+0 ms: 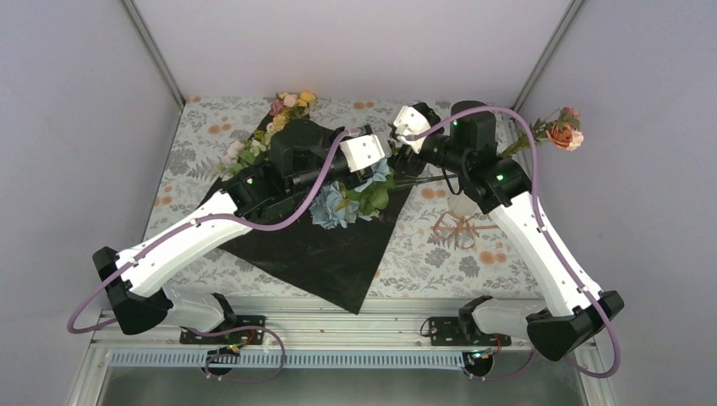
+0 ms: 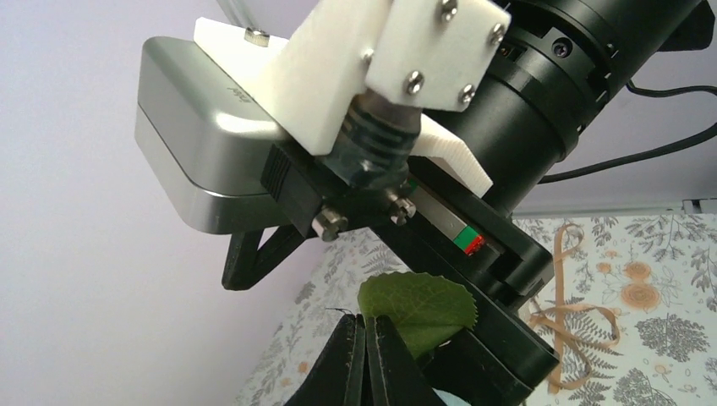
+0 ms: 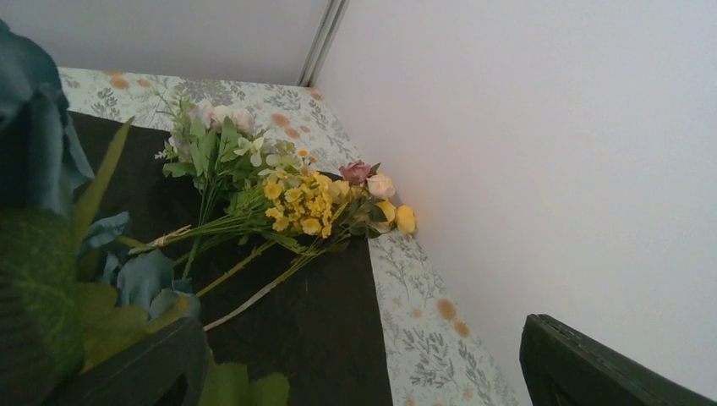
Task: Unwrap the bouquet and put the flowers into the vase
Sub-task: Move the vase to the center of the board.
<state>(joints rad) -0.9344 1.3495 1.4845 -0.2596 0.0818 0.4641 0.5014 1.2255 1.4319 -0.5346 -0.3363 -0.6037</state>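
The black sheet (image 1: 330, 254) lies spread flat on the table, with flowers on it. Yellow, pink and white stems (image 1: 283, 110) (image 3: 296, 199) lie at its far corner, and blue blooms with green leaves (image 1: 338, 203) are up in the air above the middle. My left gripper (image 1: 385, 162) (image 2: 365, 338) hangs over the blue blooms, shut, with a green leaf (image 2: 418, 309) just behind its fingertips. Whether it pinches anything does not show. My right gripper (image 1: 391, 139) (image 3: 363, 372) is open wide right beside it, blue petals (image 3: 139, 279) at its left finger. The white vase (image 1: 463, 205) is mostly hidden under the right arm.
An orange-pink rose stem (image 1: 562, 131) sticks out past the right arm toward the right wall. A tan ribbon (image 1: 457, 228) (image 2: 575, 313) lies on the floral tablecloth (image 1: 423, 262) by the vase. The right wrist's silver camera (image 2: 203, 144) fills the left wrist view. Walls close in the back and sides.
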